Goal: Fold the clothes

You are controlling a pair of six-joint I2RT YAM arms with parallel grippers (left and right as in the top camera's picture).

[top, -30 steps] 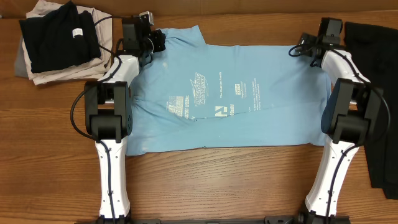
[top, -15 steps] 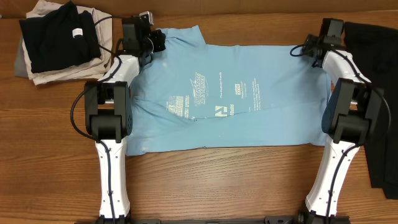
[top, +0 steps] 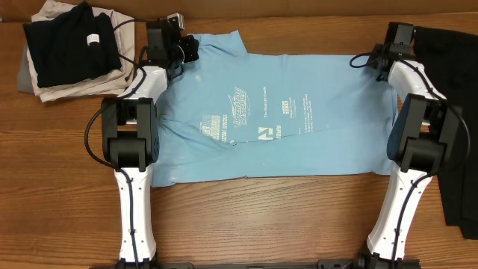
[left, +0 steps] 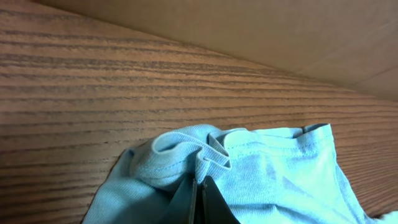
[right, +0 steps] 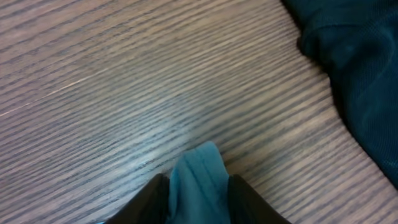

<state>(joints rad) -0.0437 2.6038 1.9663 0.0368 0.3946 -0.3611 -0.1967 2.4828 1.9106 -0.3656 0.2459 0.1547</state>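
Note:
The clothes, a light sky-blue T-shirt [top: 299,142] with small white print [top: 246,112], lie spread flat between my two arms. At the shirt's far left corner my left gripper [top: 181,49] pinches a puckered hem; in the left wrist view its jaws [left: 200,182] are pressed together with bunched blue cloth [left: 273,174] at their tips. Over at the far right corner sits my right gripper [top: 371,58]. In the right wrist view, its black fingers [right: 199,179] press both sides of a raised blue fold [right: 198,171].
A stack of folded black and beige garments [top: 71,48] lies at the back left. A dark garment [top: 455,112] lies along the right edge, close to my right gripper, and shows in the right wrist view [right: 354,74]. A tan wall [left: 249,31] borders the table's far edge.
My right gripper's jaws have closed in on the shirt's far right corner, and it has shifted slightly right. The left gripper and the shirt have not moved.

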